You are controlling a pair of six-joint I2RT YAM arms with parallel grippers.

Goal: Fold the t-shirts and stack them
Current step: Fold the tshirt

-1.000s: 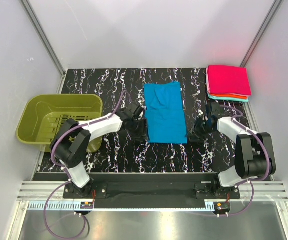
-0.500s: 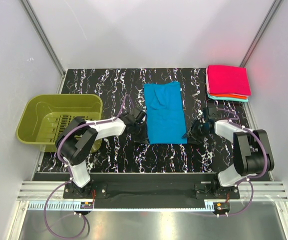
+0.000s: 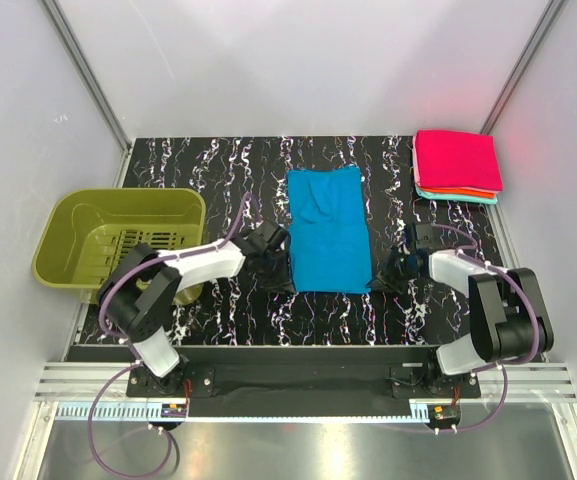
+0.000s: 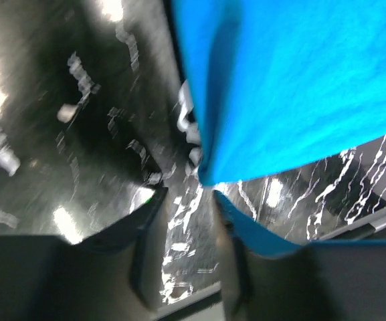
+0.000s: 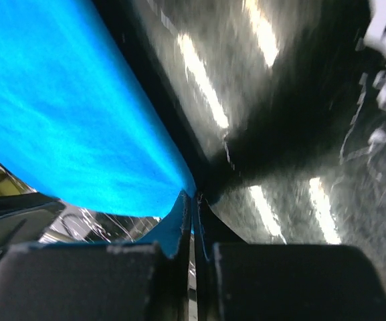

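From above, the blue t-shirt lies flat in the middle of the surface. My left hand is at its near-left corner and my right hand at its near-right corner. 1 stack of folded shirts sits in the far-right corner.

Left wrist: my left hand is part open, with the shirt's corner just ahead of the fingertips.

Right wrist: my right hand is pinched tight on the shirt's edge.

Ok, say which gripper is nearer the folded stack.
Right. The right gripper pinches the blue t-shirt at its right corner, close to the folded stack; the left gripper is across the shirt.
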